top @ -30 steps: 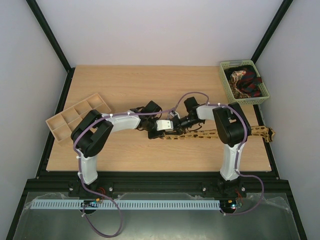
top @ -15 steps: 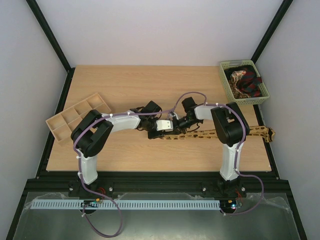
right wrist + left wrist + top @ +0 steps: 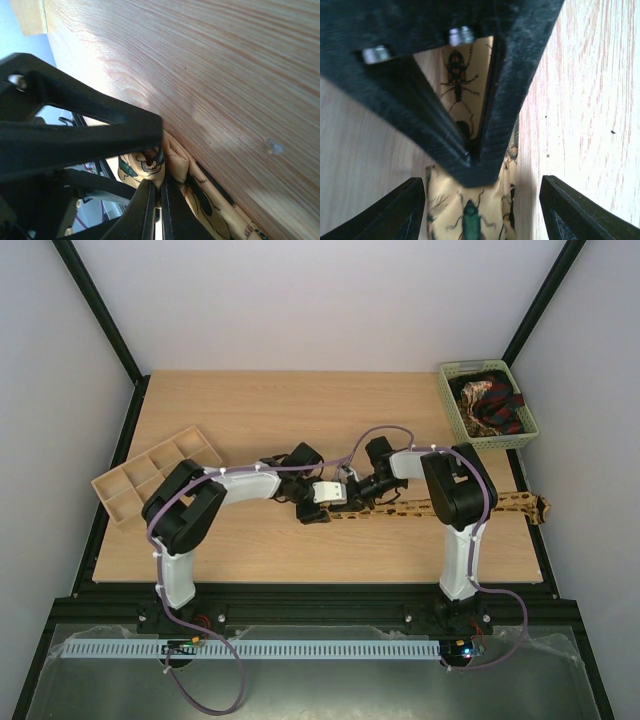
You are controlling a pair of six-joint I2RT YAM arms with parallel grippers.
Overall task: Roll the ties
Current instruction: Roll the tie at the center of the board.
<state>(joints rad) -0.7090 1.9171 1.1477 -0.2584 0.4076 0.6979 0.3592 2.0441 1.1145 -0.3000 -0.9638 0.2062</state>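
A tan-yellow tie (image 3: 470, 505) with dark insect prints lies across the table's right half, its far end hanging over the right edge. My right gripper (image 3: 352, 496) is shut on the tie's folded left end, seen in the right wrist view (image 3: 160, 187) with a small curl of tie fabric (image 3: 145, 167) pinched between the fingers. My left gripper (image 3: 318, 508) is open and straddles the same end. In the left wrist view its fingers (image 3: 410, 210) stand wide on either side of the tie (image 3: 470, 220), with the right gripper's black fingers (image 3: 490, 115) between them.
A green basket (image 3: 452, 420) at the back right holds more ties (image 3: 492, 400), dark red, black and cream. A wooden divided tray (image 3: 150, 475) overhangs the table's left edge. Purple cables (image 3: 385, 430) loop over both arms.
Both grippers have shifted very slightly at the tie's left end, and the tie has drawn a little to the left. The hold is unchanged.
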